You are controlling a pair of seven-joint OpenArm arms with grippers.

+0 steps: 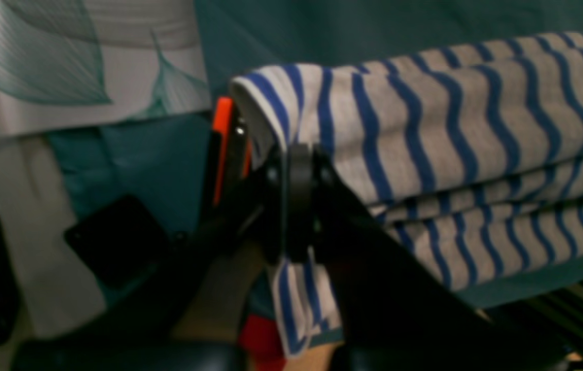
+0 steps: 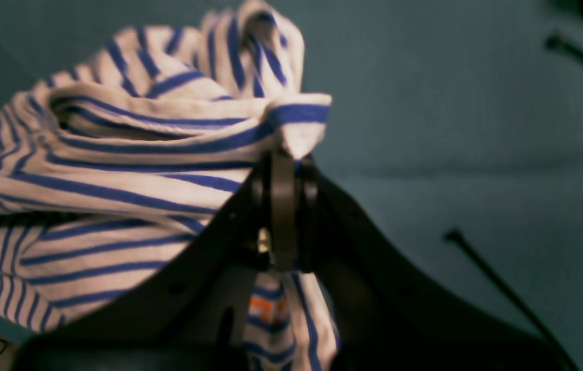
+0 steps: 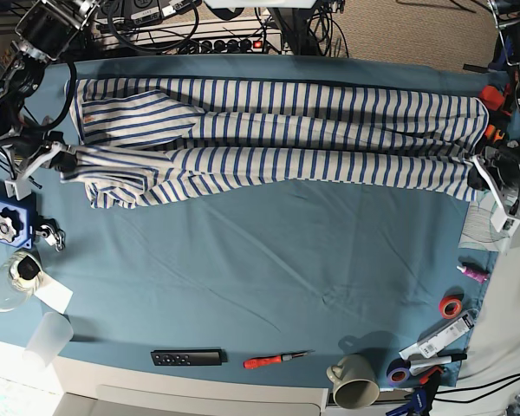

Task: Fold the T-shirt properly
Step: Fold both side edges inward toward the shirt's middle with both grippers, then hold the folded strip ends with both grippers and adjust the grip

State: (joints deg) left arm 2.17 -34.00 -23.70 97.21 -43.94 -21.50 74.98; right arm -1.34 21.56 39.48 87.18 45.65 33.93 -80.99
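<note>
The T-shirt (image 3: 277, 139), white with thin blue stripes, lies stretched in a long folded band across the far part of the blue table cover (image 3: 269, 260). At the band's right end in the base view, my left gripper (image 3: 478, 176) is shut on a bunched edge of cloth. In the left wrist view its jaws (image 1: 299, 170) pinch the striped fabric (image 1: 456, 134), with a flap hanging below. My right gripper (image 3: 67, 159) is shut on the left end; the right wrist view shows its jaws (image 2: 284, 165) clamping a gathered fold of the shirt (image 2: 116, 170).
Along the near table edge lie a black remote (image 3: 186, 357), a red-handled screwdriver (image 3: 276, 359) and a mug (image 3: 355, 390). Tape rolls (image 3: 451, 307) and markers sit at the near right. A blue device (image 3: 6, 224) and cups stand at the left. Cables crowd the far edge.
</note>
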